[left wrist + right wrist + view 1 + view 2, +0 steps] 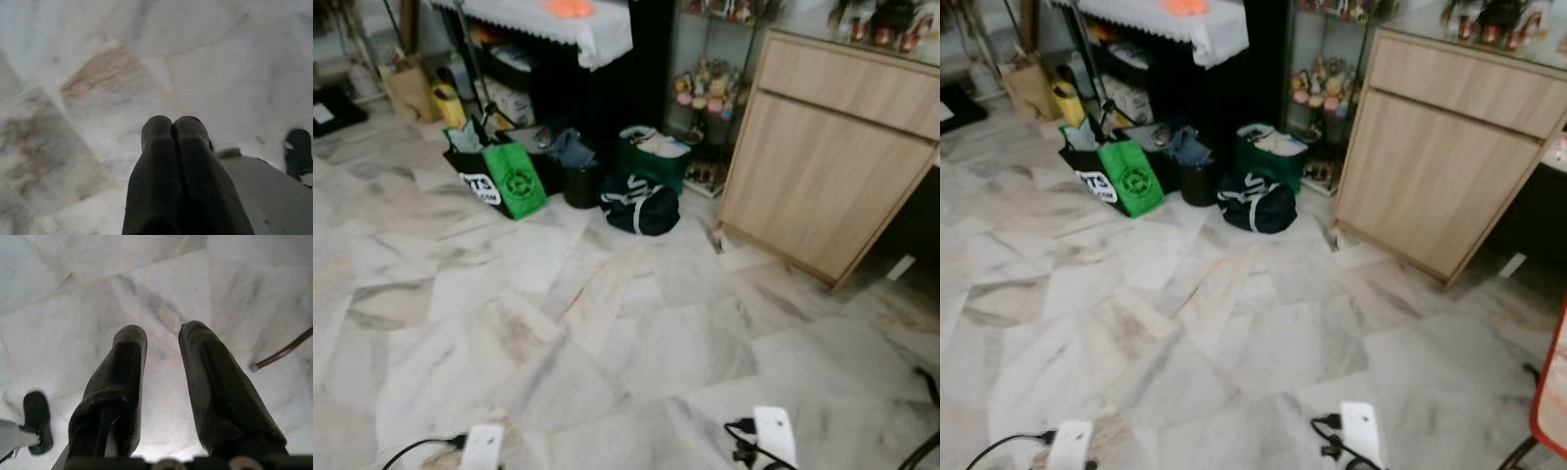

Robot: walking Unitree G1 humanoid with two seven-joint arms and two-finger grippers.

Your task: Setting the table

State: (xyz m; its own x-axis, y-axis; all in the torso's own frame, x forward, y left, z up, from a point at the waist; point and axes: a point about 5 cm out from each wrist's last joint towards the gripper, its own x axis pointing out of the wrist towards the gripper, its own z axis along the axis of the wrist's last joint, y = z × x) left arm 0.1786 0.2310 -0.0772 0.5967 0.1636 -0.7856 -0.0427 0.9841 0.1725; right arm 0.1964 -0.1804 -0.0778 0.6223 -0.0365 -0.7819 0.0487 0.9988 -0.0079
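Robot seems to be walking to find tableware, bags (514, 176) left of the wooden cabinet (822, 166); left gripper (172, 128) pressed together, right gripper (162, 340) apart, both empty

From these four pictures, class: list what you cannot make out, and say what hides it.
- Figurines on the glass shelves: too small and blurred.
- Wooden cabinet top: cut off by the upper edge.
- Red object: cut by the right edge.
- Green bag contents: hidden by its sides.
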